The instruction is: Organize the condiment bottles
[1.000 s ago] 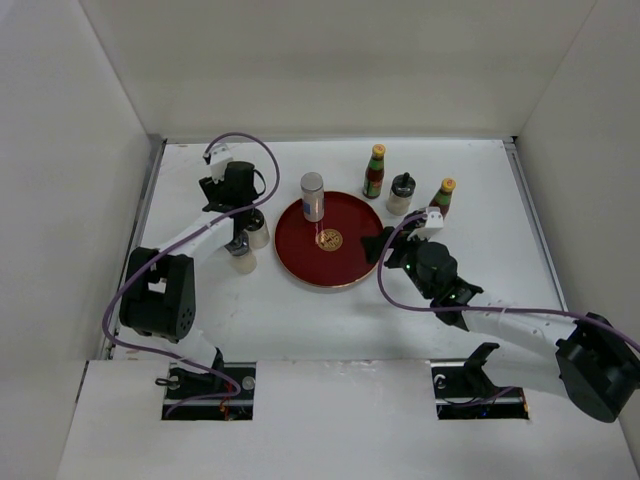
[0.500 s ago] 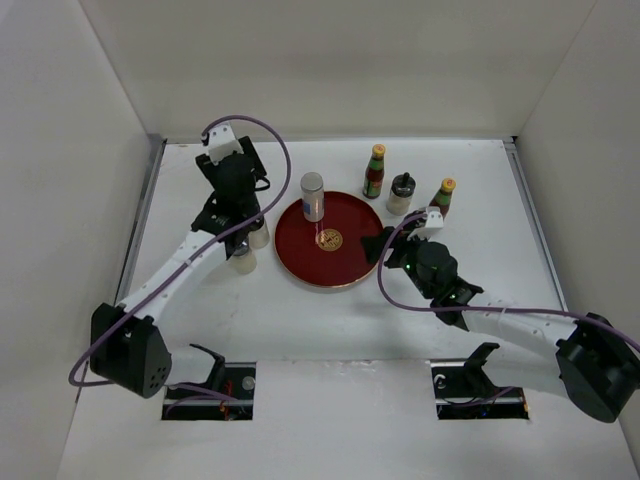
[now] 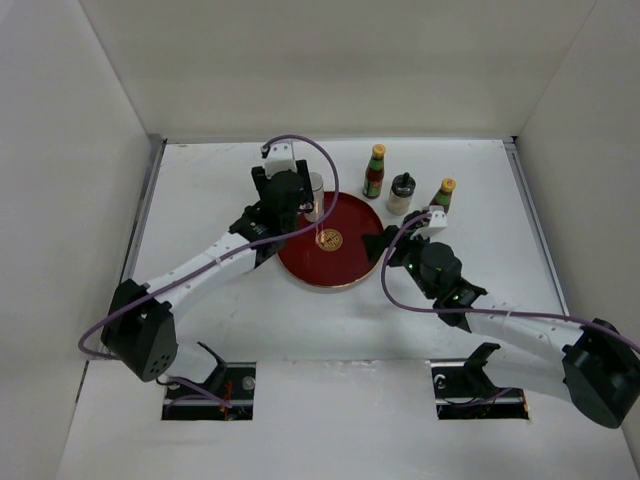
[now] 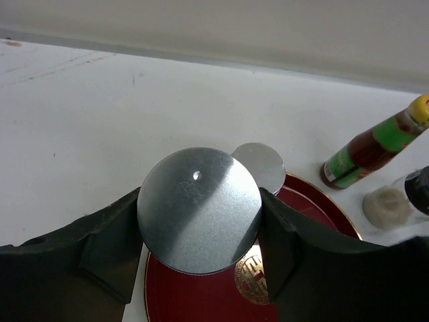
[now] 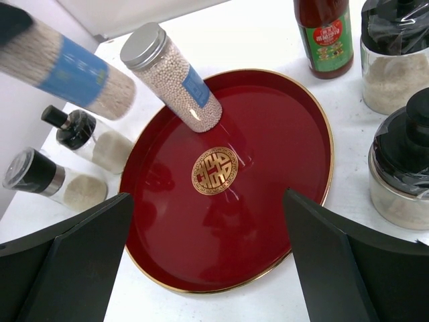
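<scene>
My left gripper is shut on a silver-capped shaker and holds it above the back left of the red plate. The held shaker, with a blue label, also shows in the right wrist view. A second silver-capped shaker stands on the plate just behind it. My right gripper is open and empty over the plate's near right rim. Two sauce bottles and a black-topped shaker stand behind the plate.
Two black-topped shakers stand on the table left of the plate, under my left arm in the top view. Another black-topped shaker stands close to my right finger. White walls enclose the table on three sides.
My left arm has swung right from beside the shakers left of the plate to over the plate, next to the standing silver-capped shaker. The right arm has barely moved.
</scene>
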Robot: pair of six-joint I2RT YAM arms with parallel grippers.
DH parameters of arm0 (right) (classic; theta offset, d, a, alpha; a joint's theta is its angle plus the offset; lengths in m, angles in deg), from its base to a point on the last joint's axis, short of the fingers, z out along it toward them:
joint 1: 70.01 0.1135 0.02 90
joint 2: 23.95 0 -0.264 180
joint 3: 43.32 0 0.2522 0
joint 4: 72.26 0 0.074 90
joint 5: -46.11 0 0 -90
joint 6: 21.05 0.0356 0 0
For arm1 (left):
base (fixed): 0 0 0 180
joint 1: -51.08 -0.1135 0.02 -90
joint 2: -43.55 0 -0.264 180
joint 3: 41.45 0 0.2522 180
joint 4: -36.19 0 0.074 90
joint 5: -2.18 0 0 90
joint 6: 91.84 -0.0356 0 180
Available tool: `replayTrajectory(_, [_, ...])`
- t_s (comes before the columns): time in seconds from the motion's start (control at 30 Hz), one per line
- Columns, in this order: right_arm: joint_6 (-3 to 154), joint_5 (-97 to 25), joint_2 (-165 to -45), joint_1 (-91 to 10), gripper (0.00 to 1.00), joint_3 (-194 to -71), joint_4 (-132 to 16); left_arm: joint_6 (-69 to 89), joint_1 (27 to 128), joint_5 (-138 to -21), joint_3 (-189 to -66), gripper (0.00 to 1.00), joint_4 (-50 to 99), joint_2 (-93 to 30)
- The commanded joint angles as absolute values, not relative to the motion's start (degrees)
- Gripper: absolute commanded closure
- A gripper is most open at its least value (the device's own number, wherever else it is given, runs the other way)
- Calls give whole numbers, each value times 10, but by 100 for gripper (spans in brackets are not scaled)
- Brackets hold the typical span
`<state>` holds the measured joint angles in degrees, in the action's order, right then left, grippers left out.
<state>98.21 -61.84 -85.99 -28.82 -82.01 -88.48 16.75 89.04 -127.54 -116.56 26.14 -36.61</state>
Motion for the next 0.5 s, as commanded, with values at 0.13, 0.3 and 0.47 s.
replayTrajectory(0.13, [984, -623, -836, -294, 0, -827, -898, 203, 889, -1248, -1167, 62, 303, -416])
replayTrajectory(0.3, [983, -626, -834, -294, 0, -826, -897, 212, 892, -1246, -1161, 61, 311, -450])
replayTrajectory(0.47, [984, -624, -848, -295, 0, -830, -897, 209, 892, -1257, -1155, 60, 317, -471])
